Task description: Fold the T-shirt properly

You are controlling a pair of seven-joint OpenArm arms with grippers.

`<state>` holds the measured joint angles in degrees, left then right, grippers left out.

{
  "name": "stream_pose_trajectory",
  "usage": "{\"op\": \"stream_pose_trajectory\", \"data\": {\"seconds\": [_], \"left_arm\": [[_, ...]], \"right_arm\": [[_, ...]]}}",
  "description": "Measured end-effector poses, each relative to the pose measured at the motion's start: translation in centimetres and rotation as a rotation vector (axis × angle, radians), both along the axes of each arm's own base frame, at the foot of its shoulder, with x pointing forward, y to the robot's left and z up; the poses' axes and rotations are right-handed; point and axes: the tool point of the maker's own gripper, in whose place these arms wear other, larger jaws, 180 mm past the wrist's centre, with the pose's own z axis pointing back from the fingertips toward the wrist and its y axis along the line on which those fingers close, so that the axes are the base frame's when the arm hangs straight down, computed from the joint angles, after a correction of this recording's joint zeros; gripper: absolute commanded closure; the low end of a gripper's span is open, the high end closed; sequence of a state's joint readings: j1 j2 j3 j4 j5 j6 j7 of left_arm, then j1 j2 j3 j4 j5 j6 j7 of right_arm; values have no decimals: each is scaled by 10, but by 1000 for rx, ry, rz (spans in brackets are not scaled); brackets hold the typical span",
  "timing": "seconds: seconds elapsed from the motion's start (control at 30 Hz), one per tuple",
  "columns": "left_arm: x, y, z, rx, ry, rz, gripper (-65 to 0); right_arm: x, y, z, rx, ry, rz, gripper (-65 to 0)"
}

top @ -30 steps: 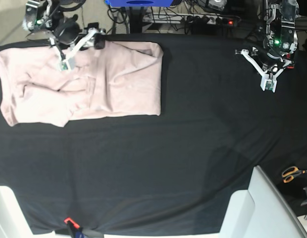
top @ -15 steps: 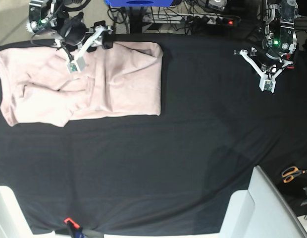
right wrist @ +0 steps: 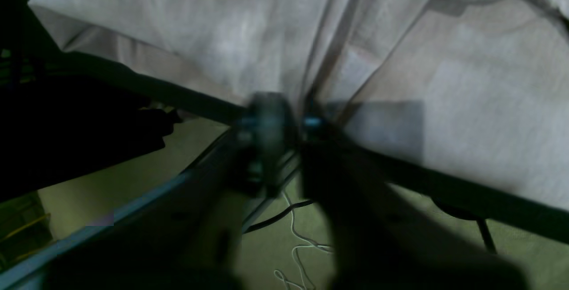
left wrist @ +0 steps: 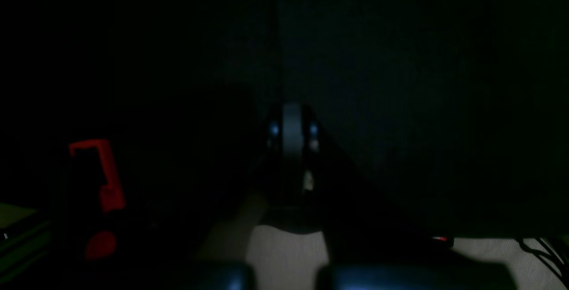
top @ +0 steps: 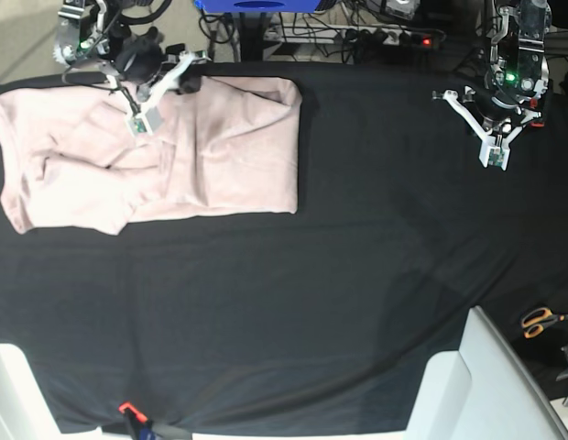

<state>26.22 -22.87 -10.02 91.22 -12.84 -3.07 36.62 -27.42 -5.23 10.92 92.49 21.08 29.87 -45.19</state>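
Over the last second the right gripper point(top: 156, 90) has slid along the far edge of the T-shirt point(top: 202, 156), away from the sleeve end and toward the folded edge, while the left gripper point(top: 493, 128) has stayed put, well apart from the shirt over the black cloth point(top: 293, 312).

The T-shirt lies at the far corner of that cloth, partly folded, with a loose flap near its sleeve end.

The risk I see: the shirt's far edge sits right at the table edge, and the right wrist view shows floor and cables beneath the fingers. A careless pull there could drag cloth off the table or bunch the layers into creases, spoiling the fold.

The right gripper's 2 white fingers point(top: 140, 117) are nearly shut, the lower one resting on the pink fabric; whether it pinches any cloth I cannot tell. The left gripper's jaws are shut, holding nothing; its wrist view is too dark to confirm.
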Motion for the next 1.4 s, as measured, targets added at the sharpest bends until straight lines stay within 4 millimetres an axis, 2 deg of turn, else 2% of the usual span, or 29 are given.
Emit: {"op": "stream_pose_trajectory", "data": {"seconds": [0.13, 0.3, 0.47, 0.77, 0.9, 1.13, 1.2, 1.27, 1.4], "left_arm": [[0, 0, 0, 0, 0, 0, 0], [-8, 6, -10, 3, 33, 20, 0], [-6, 6, -9, 3, 30, 20, 0], [-7, 6, -9, 2, 30, 20, 0], [-7, 6, -10, 2, 30, 20, 0], [-7, 6, -9, 2, 30, 20, 0], [-7, 6, -10, 2, 30, 20, 0], [-6, 6, -9, 2, 30, 20, 0], [2, 3, -8, 1, 10, 24, 0]], "right_arm": [[0, -2, 0, -3, -1, -1, -2], [2, -6, 0, -15, -2, 1, -2], [7, -22, 2, -59, -7, 21, -2], [11, -30, 2, -89, 5, 55, -2], [14, -36, 0, -105, 22, -6, -2], [18, -41, 1, -121, 21, -5, -5], [14, -42, -1, -126, 48, 5, -47], [10, -43, 0, -140, 81, 27, -129], [29, -46, 30, -166, -28, 23, -306]]}}
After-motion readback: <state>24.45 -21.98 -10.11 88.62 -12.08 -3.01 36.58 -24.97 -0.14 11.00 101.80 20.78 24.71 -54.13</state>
